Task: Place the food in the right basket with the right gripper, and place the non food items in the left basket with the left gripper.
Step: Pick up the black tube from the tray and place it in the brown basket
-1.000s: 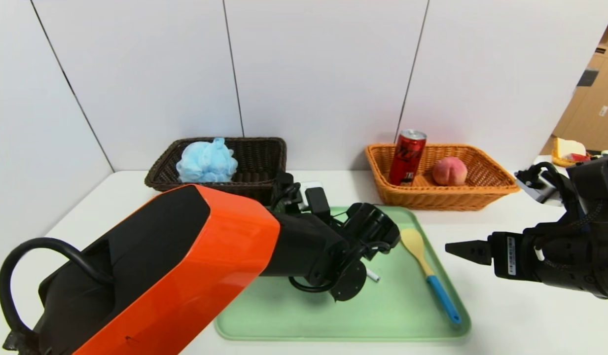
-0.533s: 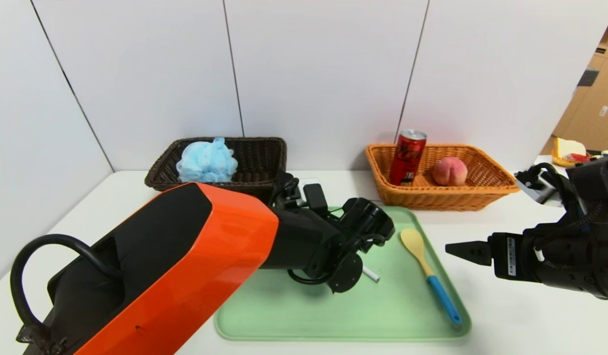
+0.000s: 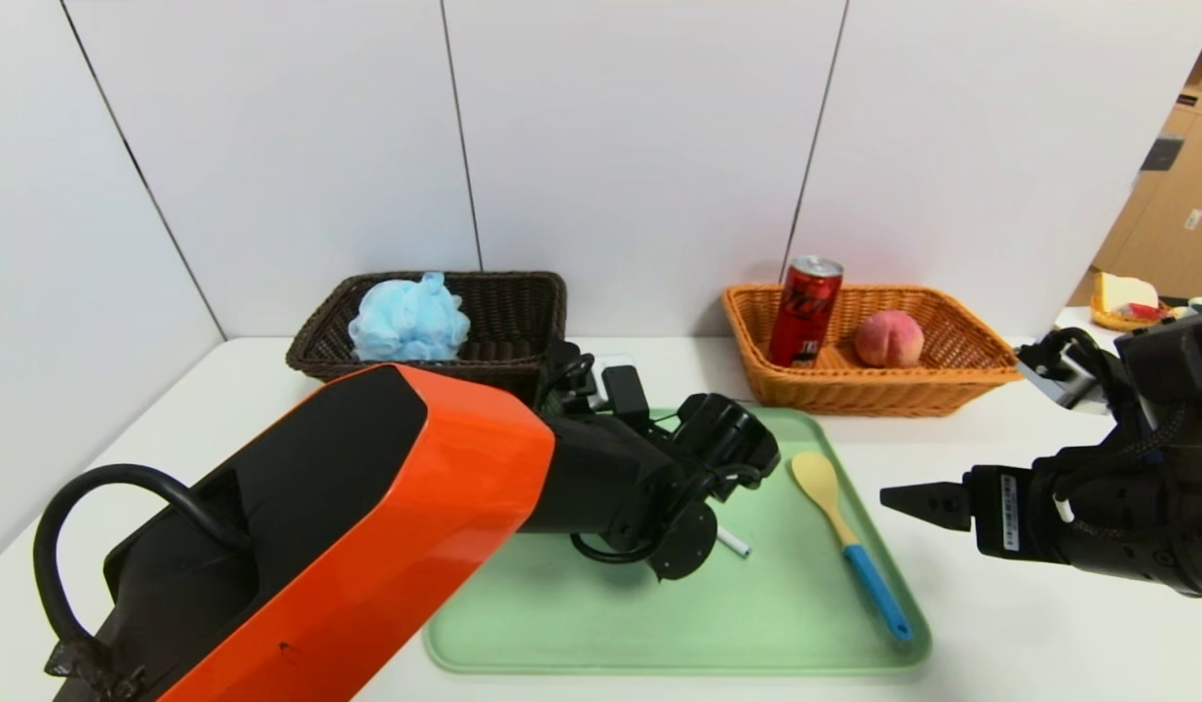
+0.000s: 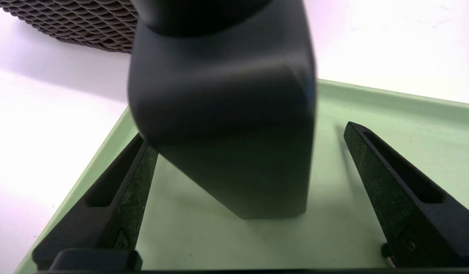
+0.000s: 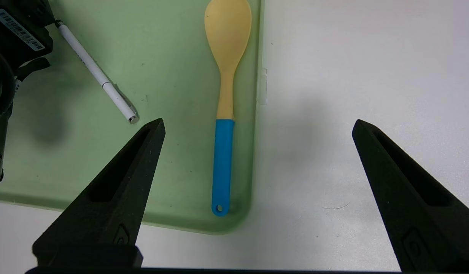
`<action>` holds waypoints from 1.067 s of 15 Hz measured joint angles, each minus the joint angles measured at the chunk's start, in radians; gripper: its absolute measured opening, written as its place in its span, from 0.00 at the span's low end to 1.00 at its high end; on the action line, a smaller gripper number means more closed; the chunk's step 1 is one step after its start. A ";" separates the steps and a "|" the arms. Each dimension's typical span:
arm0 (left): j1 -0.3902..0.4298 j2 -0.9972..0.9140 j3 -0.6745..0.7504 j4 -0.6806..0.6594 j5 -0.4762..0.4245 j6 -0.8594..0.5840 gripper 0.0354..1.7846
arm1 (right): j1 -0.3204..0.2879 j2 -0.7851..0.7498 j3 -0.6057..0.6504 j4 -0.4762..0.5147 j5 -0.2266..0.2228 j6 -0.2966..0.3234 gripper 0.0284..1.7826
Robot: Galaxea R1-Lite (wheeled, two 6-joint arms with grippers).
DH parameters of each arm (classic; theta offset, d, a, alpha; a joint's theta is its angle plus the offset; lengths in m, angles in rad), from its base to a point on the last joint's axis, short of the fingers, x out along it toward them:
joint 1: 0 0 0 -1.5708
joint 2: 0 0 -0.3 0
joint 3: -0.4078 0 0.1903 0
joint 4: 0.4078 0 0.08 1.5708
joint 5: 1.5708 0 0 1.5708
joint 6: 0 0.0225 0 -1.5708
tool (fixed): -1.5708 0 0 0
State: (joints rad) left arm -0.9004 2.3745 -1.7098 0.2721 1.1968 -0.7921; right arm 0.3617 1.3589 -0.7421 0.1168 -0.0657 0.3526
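My left gripper (image 4: 246, 133) is open low over the green tray (image 3: 581, 624). Its fingers stand either side of the small dark bottle (image 4: 234, 125), which stands upright on the tray, with gaps on both sides. In the head view the bottle is hidden behind my left wrist. The white pen (image 3: 735, 544) and the yellow spoon with a blue handle (image 3: 839, 517) lie on the tray. The blue pouf (image 3: 408, 320) sits in the dark brown basket (image 3: 523, 283). The red can (image 3: 805, 310) and the peach (image 3: 889, 338) are in the orange-tan basket (image 3: 951, 390). My right gripper (image 3: 912, 497) hovers open and empty just right of the tray.
The orange left arm (image 3: 367, 526) covers the tray's left half and the front left of the white table. The wall stands right behind both baskets. The right wrist view shows the spoon (image 5: 226, 76) along the tray's edge and the pen (image 5: 95, 72).
My left wrist has shifted slightly toward the far side of the tray. The right gripper has stayed almost still.
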 joint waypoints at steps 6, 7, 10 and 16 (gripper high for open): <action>0.002 0.007 -0.032 0.000 0.000 0.027 0.94 | 0.001 -0.001 0.009 -0.001 0.000 0.000 0.95; 0.001 0.009 -0.034 0.000 0.000 0.028 0.94 | 0.001 -0.001 0.012 -0.001 0.000 0.000 0.95; 0.003 0.011 -0.037 -0.001 0.000 0.028 0.71 | 0.001 -0.002 0.014 -0.001 0.000 0.000 0.95; 0.022 0.011 -0.039 -0.001 0.000 0.041 0.32 | 0.006 -0.002 0.021 -0.001 0.000 0.000 0.95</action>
State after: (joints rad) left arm -0.8787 2.3857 -1.7487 0.2713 1.1968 -0.7515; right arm 0.3674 1.3566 -0.7211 0.1160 -0.0657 0.3521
